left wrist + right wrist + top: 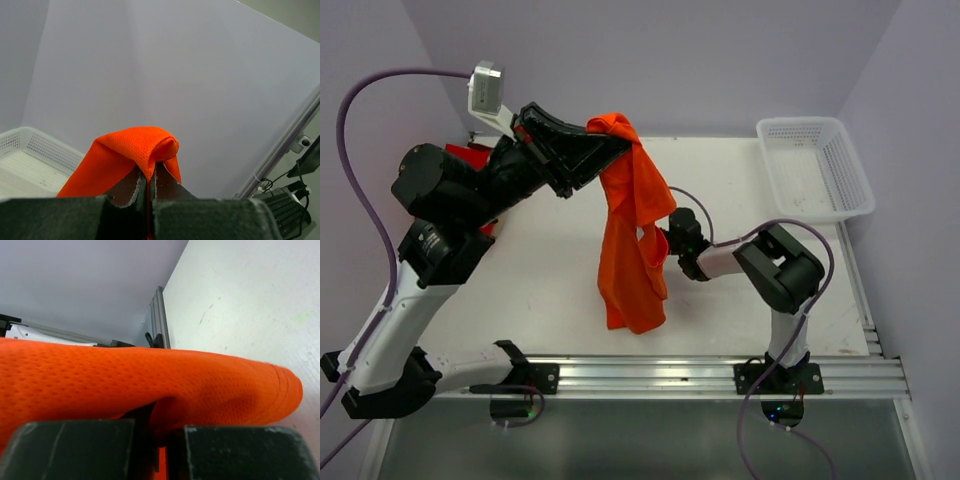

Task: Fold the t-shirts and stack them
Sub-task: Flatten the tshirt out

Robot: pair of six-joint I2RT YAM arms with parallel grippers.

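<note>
The bright orange t-shirt [635, 235] hangs bunched in the air over the middle of the table. My left gripper [610, 140] is raised high and shut on its top edge; in the left wrist view the cloth [127, 155] folds over the closed fingertips [165, 182]. My right gripper [668, 245] is low at the shirt's right side and shut on a fold of it; orange cloth [150, 385] fills the right wrist view. The deeper red t-shirt [470, 157] lies at the far left, mostly hidden behind my left arm.
A white mesh basket [815, 165] stands at the table's far right corner and also shows in the left wrist view [30, 150]. A metal rail [720, 375] runs along the near edge. Purple cables trail from both arms.
</note>
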